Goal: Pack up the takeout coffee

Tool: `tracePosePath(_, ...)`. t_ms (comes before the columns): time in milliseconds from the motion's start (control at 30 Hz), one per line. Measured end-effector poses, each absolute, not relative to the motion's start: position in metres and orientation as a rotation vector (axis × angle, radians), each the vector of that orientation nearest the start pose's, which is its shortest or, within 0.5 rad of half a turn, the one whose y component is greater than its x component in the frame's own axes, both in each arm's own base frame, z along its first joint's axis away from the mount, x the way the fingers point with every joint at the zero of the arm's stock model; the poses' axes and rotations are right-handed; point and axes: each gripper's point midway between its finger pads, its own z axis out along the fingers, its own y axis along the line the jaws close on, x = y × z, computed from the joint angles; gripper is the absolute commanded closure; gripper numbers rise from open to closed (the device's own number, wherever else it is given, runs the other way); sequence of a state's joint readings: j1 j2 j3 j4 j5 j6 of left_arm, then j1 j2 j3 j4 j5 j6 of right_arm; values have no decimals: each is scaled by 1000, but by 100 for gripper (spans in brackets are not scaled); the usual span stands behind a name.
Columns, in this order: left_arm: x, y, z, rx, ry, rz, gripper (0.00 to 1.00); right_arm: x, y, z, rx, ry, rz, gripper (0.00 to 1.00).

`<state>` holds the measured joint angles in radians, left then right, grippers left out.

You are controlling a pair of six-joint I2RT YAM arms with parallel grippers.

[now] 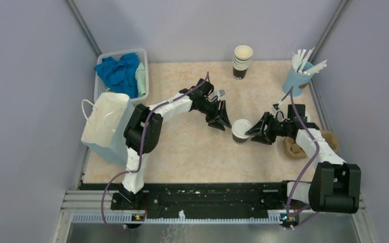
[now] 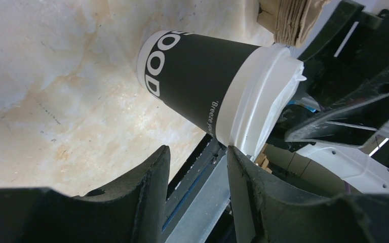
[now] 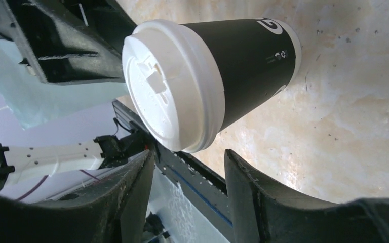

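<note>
The takeout coffee (image 1: 241, 130) is a dark cup with a white sip lid, standing upright in the middle of the table. My left gripper (image 1: 222, 123) is just to its upper left, open and empty. My right gripper (image 1: 254, 134) is close on its right, also open and empty. In the left wrist view the takeout coffee (image 2: 197, 81) lies beyond my left gripper (image 2: 197, 169), and one fingertip (image 2: 235, 157) is very near the lid rim. In the right wrist view the white lid (image 3: 169, 86) sits just past my right gripper (image 3: 188, 164), outside the jaws.
A white paper bag (image 1: 106, 124) stands open at the left edge. Behind it is a basket (image 1: 143, 54) holding blue cloth. A stack of lidless cups (image 1: 242, 61) and a blue holder of white sticks (image 1: 300, 76) stand at the back. Brown cup sleeves (image 1: 295, 148) lie on the right.
</note>
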<state>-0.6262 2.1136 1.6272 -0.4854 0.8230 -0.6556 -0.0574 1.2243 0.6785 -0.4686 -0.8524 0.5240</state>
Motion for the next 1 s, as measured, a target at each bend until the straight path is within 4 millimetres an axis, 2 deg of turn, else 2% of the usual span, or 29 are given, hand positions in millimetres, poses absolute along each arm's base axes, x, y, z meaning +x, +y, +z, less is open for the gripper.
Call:
tracePosePath(133, 295, -392, 112, 331, 2799, -1460, 44, 246, 128, 129, 387, 2492, 1257, 47)
tracePosePath(300, 294, -391, 112, 332, 2804, -1457, 44, 259, 124, 136, 374, 2473, 1249, 54)
tracePosePath(767, 309, -403, 132, 357, 2722, -1500, 46, 258, 124, 131, 381, 2492, 1252, 57)
tracePosePath(1000, 312, -406, 125, 357, 2729, -1502, 51, 258, 124, 130, 381, 2493, 1250, 57)
